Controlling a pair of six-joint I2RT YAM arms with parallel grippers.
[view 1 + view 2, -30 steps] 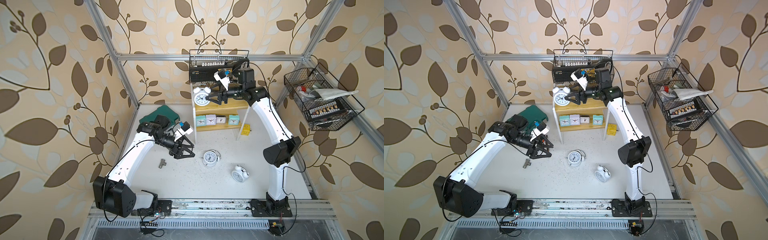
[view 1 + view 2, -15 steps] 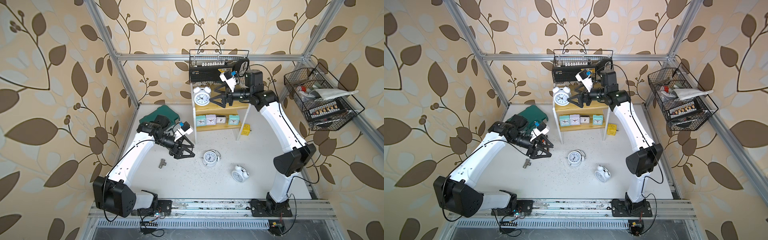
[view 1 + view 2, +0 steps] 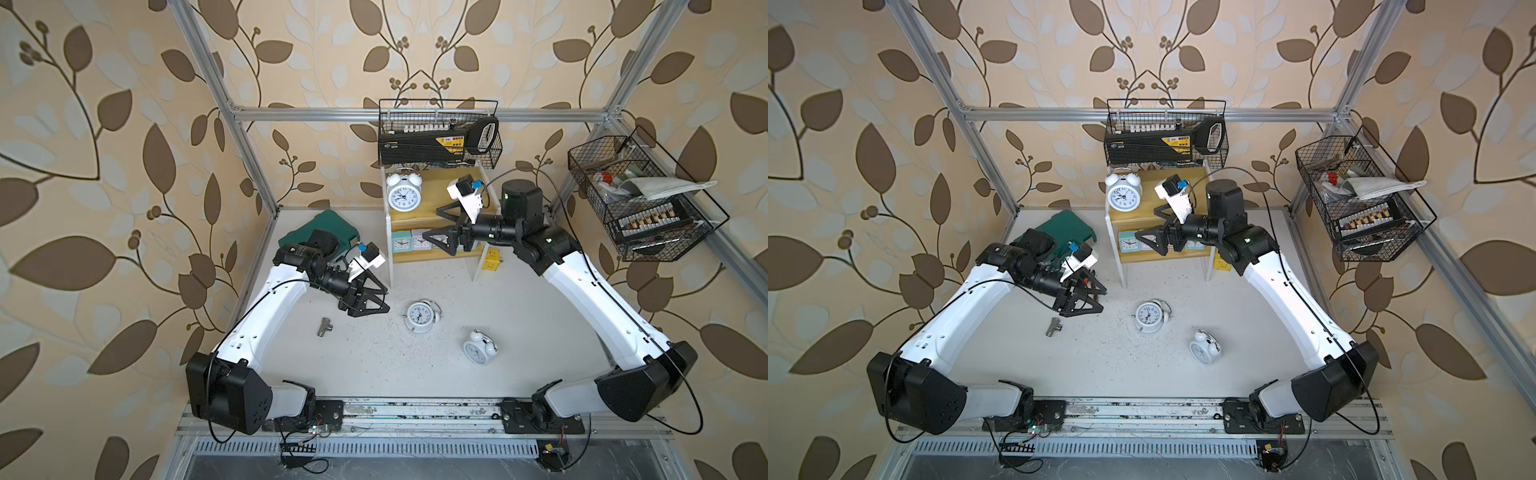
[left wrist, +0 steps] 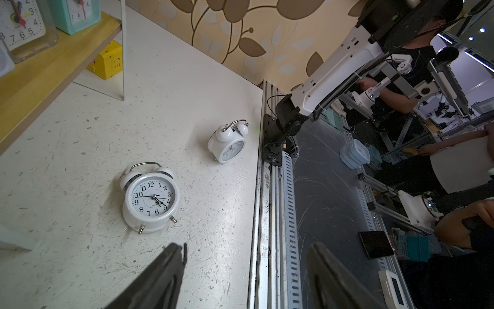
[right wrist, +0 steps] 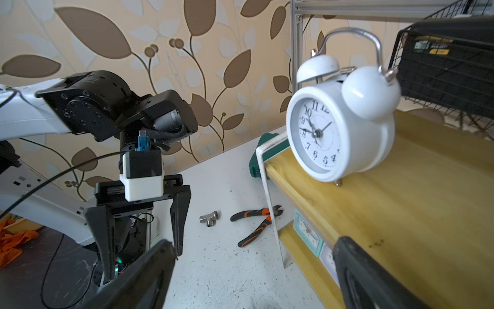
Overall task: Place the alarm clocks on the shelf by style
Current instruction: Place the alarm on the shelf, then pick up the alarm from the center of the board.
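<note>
Right gripper [image 3: 430, 225] now farther from round white clock [image 3: 402, 198] on wooden shelf [image 3: 433, 194]

Table [image 4: 80, 149]: nearer twin-bell clock [image 4: 151, 199] lay face-up, farther twin-bell clock [image 4: 228, 145] near the edge. Shelf [image 4: 53, 69] held clear clock [image 4: 21, 24], teal clock [image 4: 77, 13]. Left gripper [image 4: 246, 250] gaped, empty.

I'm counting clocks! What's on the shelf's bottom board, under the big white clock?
A row: a mint clock, then a pale clock. The right gripper mostly hides the rest from above; the left wrist view shows a clear clock and a teal clock.
</note>
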